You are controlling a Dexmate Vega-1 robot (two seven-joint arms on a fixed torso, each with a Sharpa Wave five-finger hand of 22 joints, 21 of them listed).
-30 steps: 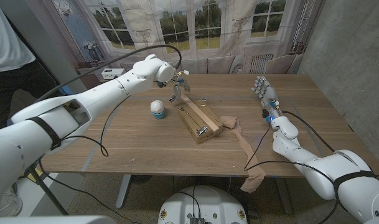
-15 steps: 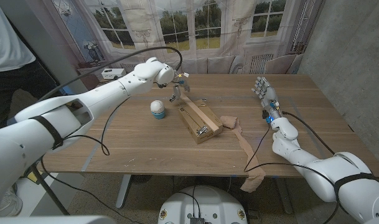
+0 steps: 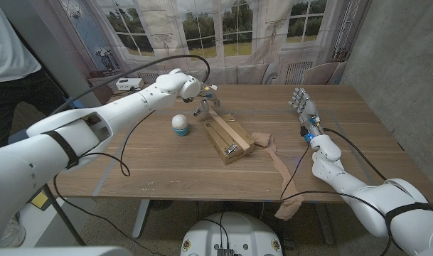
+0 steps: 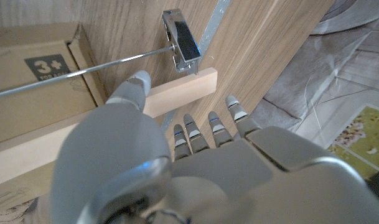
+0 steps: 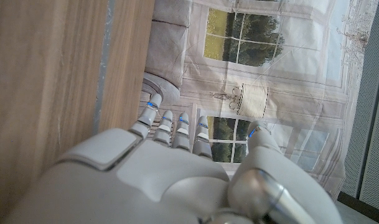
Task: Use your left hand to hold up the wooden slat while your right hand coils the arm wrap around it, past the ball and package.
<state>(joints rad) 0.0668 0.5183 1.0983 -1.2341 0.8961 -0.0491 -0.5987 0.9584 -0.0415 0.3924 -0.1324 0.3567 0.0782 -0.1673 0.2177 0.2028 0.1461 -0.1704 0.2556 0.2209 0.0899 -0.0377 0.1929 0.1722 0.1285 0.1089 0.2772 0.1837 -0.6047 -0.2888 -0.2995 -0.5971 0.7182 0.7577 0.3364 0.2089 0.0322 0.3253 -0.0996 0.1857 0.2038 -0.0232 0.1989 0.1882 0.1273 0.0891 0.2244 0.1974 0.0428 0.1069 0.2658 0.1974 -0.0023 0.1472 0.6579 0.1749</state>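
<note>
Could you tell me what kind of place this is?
Probably a lab or test room, not a home: the windows are a printed backdrop beside a bare concrete wall, and cables trail across a height-adjustable wooden table.

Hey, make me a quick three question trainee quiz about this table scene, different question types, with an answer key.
1. True or false: the right hand holds the wrap.
2. The left hand is at the slat's: A) far end B) near end C) middle.
3. Fill in: the ball sits to the package's robot-____ side.

Key: 1 false; 2 A; 3 left.
</note>
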